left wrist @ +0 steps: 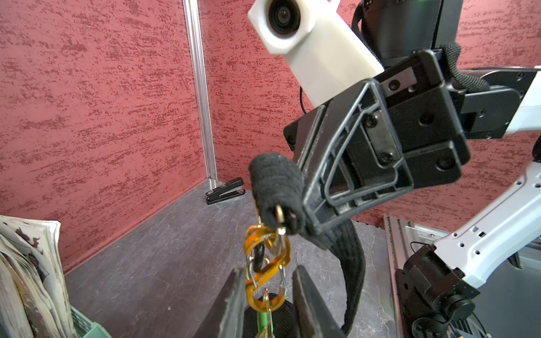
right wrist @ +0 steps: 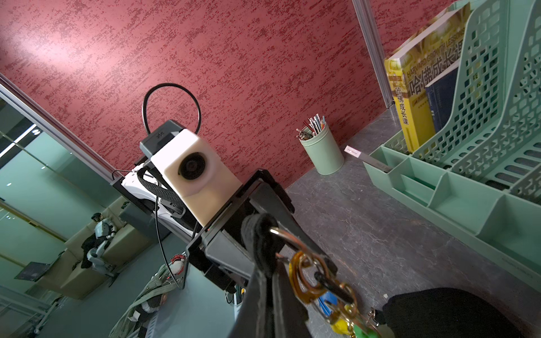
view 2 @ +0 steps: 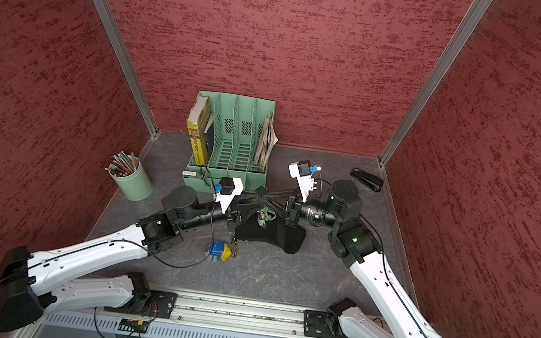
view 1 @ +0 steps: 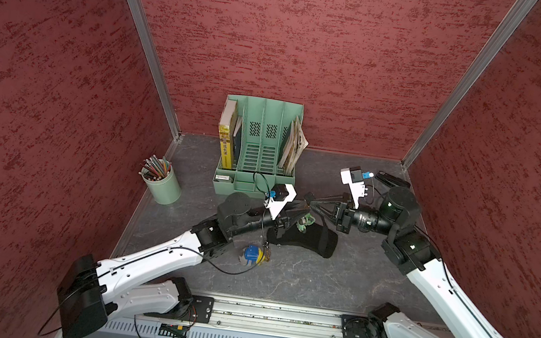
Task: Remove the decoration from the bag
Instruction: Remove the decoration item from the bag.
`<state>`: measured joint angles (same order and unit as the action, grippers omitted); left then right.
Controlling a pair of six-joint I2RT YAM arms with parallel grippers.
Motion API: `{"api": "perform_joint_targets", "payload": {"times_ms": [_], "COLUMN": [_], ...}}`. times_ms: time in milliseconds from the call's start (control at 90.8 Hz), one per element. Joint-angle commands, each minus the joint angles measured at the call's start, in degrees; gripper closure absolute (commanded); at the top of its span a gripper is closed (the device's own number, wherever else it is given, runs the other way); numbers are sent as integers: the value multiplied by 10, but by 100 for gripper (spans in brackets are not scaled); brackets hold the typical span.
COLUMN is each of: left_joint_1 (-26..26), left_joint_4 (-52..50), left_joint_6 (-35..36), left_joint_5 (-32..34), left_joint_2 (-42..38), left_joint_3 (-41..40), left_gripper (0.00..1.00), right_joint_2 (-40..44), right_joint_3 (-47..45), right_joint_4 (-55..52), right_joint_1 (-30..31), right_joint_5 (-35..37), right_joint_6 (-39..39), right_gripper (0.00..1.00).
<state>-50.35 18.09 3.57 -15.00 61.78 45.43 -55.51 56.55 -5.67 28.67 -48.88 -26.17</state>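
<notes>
The work surface is a dark grey, stone-patterned tabletop (view 1: pixel 317 288) enclosed by red textured walls. A pencil cup (view 1: pixel 163 186) stands at far left. A green file organiser (view 1: pixel 257 161) sits against the back wall. A blue-and-yellow toy (view 1: pixel 253 255) lies on the surface just in front of the left arm.

The left arm reaches in high and nearly level toward centre. The left gripper (left wrist: pixel 268 269) has its jaws narrowly apart, bracketing the decoration (left wrist: pixel 263 275). This is a chain of amber links and metal clips with a green figure (view 1: pixel 305 221) hanging below. Firm contact on the chain cannot be confirmed.

Handling: the decoration appears light, rigid link by link, and free to swing. The links look smooth and may slip. Take hold across the clip body, not the dangling figure.

The bag (view 1: pixel 309 243) is soft, limp fabric and offers little resistance by itself. It lies on the tabletop near centre, beneath the grippers. Restrain it by the strap (left wrist: pixel 275 187).

The right arm comes in from the right, wrist level, opposing the left. The right gripper (view 1: pixel 314 206) is clamped on the strap's looped end beside its metal ring, holding the strap raised above the bag. A black stapler (view 1: pixel 394 181) lies in the far right corner.
</notes>
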Motion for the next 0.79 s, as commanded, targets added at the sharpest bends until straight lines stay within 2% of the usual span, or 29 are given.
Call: {"api": "perform_joint_targets", "payload": {"times_ms": [0,220,408,782], "left_joint_1": [3,3,3,3], "left_joint_4": [19,23,33,38], "left_joint_6": [7,4,1,-3], "left_joint_5": [-7,-9,-6,0], "left_joint_2": [-1,7,13,14], "left_joint_3": [18,20,21,17], "left_gripper": [72,58,57,73], "right_joint_2": [1,4,4,11], "right_joint_3": [8,8,5,2], "right_joint_4": [27,27,39,39], "right_joint_1": [-1,-2,-1,-2], "right_joint_5": [-11,-11,-14,1], "right_joint_6": [-3,-6,-18,-25], "right_gripper": [100,100,100,100]}}
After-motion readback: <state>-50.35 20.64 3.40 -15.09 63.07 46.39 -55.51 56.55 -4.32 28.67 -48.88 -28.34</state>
